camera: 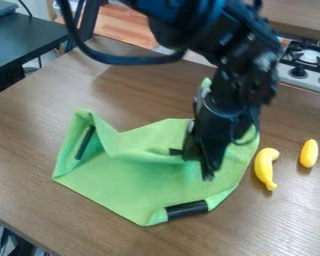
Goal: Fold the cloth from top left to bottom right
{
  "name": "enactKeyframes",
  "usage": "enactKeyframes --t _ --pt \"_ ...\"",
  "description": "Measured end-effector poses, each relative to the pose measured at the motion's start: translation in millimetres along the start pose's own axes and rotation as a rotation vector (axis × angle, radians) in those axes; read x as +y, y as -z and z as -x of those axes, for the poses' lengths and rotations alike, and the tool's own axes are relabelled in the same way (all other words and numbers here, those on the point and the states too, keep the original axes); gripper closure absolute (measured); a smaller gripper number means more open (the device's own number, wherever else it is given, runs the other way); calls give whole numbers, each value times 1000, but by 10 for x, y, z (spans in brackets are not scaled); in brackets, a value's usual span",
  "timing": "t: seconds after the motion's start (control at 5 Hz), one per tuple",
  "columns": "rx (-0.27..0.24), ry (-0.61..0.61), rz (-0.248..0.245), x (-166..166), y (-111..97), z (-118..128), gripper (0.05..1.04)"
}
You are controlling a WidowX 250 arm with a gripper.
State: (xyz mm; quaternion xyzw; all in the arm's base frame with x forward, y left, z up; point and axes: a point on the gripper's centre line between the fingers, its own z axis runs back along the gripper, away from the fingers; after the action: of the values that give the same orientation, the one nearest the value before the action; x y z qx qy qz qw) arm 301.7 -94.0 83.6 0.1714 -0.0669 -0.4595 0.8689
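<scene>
Here, the rumpled green cloth (pixel 132 180) lies beneath the end effector (pixel 203 166)

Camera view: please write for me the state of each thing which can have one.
Green cloth: rumpled, partly raised at the left, not folded flat.
Left black strip: on the cloth, slanted.
Near black strip: on the cloth's near edge.
Tool: pointing down, at the cloth.
Yellow banana: lying on the table.
Yellow oval piece: lying apart from the banana.
</scene>
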Motion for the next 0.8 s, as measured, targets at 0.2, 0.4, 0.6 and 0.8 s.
enactKeyframes --t 0.2,0.4,0.6,0.8 --pt "15 25 -10 -135 11 -54 1033" --pt "23 42 -12 -291 31 -111 1033" --pt "26 67 -12 -453 11 -138 1033" --pt "31 74 34 -575 -21 -149 1011"
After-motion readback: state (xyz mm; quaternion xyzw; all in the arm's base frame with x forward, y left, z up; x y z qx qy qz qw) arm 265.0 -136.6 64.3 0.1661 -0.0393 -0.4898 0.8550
